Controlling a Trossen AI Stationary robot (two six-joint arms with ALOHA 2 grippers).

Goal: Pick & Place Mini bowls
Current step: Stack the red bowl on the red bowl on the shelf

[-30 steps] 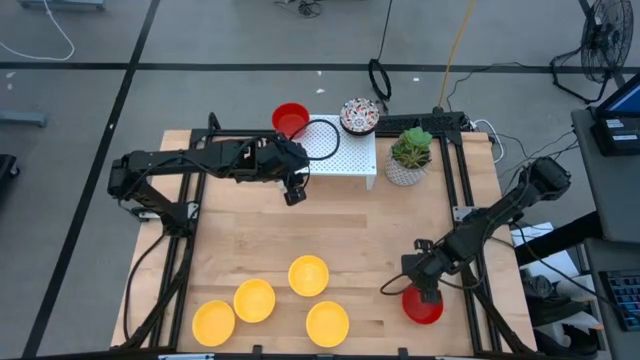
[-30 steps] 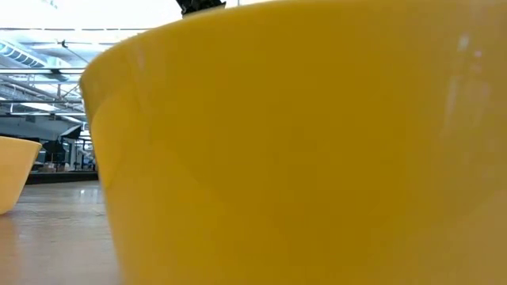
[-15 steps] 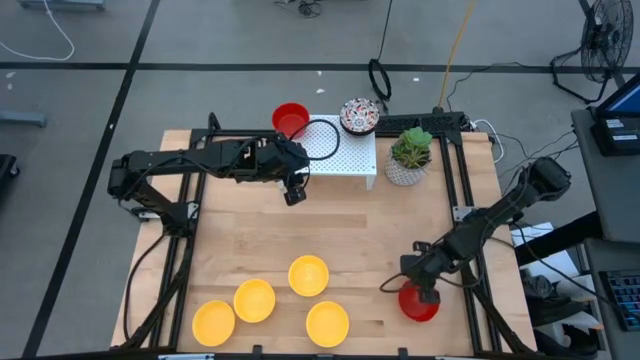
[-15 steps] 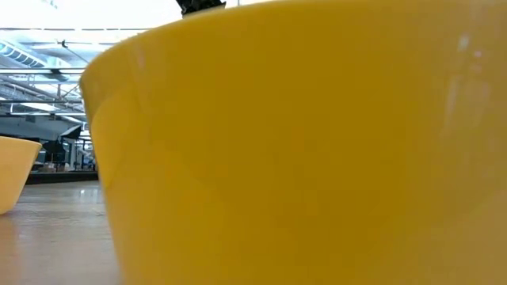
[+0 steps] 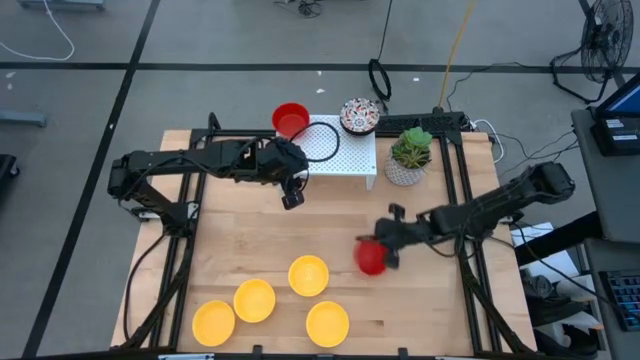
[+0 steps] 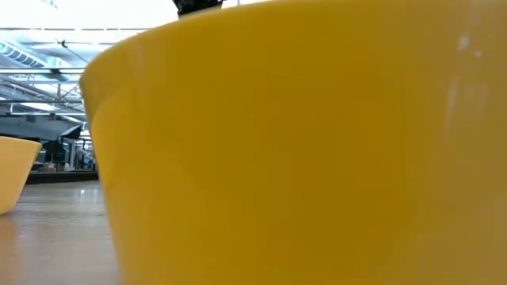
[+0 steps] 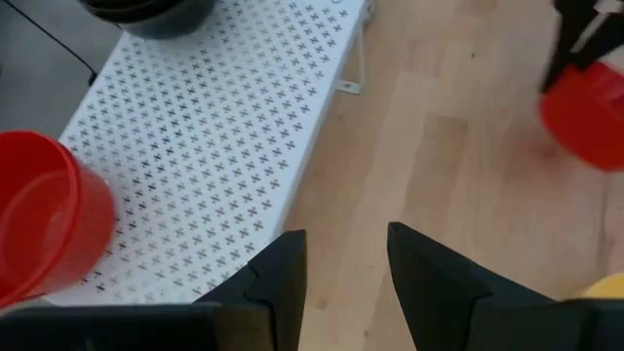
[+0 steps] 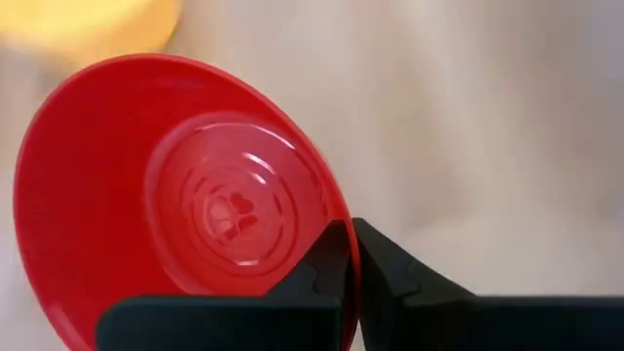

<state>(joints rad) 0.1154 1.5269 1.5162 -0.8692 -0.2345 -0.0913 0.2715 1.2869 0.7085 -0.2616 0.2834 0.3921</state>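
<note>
Right gripper (image 5: pixel 385 250): pinches red bowl (image 5: pixel 371 257) by its rim, above mid-table
Left gripper (image 7: pixel 341 263): fingers spread, beside white shelf (image 5: pixel 345 155)

I worked in what looked like a big industrial hall used as a robotics lab. My wooden table (image 5: pixel 350 235) stood on a bare grey floor (image 5: pixel 200 90) marked with dark lines, and loose cables (image 5: pixel 455 45) trailed across it on the far side. A fan (image 5: pixel 608 40) stood at the far right, with a laptop (image 5: pixel 620 120) on a stand beside it. Level across the tabletop I saw exposed roof beams (image 6: pixel 43 75) and bright ceiling lights.
</note>
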